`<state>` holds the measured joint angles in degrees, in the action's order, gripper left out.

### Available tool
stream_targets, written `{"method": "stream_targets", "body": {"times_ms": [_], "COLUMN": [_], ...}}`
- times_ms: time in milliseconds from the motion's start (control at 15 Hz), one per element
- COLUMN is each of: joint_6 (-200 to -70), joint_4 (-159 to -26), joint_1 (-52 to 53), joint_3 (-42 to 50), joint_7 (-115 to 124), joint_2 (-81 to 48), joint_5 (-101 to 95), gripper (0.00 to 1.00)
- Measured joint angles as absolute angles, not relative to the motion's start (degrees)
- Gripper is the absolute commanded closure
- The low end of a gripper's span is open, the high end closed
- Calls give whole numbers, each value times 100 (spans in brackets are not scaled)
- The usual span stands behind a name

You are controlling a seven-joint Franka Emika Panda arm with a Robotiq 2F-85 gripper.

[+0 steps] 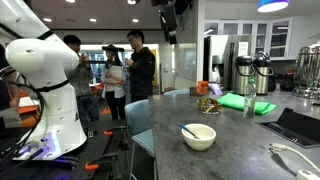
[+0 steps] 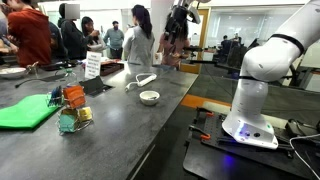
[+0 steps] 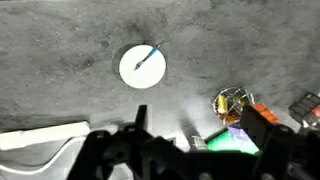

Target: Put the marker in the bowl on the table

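Note:
The cream-white bowl [image 3: 142,67] sits on the dark grey table [image 3: 60,50], far below the wrist camera. It also shows in both exterior views [image 1: 198,136] [image 2: 149,97]. The blue marker [image 3: 149,55] lies inside the bowl, leaning on its rim with one end poking over the edge. In one exterior view the marker is small but visible. My gripper [image 3: 195,115] is raised high above the table, near the top of both exterior views [image 1: 170,14] [image 2: 182,18]. Its fingers are spread apart and hold nothing.
A wire holder with orange and yellow items [image 3: 230,101] and a green cloth are near the bowl. A white object [image 3: 40,140] lies by the table edge. Metal carafes [image 1: 262,72] stand at the back, and people [image 1: 140,62] stand beyond the table.

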<state>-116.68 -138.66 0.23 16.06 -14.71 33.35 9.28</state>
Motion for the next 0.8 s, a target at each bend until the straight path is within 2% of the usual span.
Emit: {"method": "stream_targets", "body": {"times_ms": [267, 600, 800], "joint_6": [-11657, -11475, -11597], "joint_4": [-13778, -14281, -14320], "joint_1": [-71, -182, -255], "joint_3": [1390, 327, 104], "joint_7": [-1160, 541, 1119], "joint_2": [2939, 2572, 2218], "joint_5": [895, 670, 574], "gripper": [0, 0, 0]}}
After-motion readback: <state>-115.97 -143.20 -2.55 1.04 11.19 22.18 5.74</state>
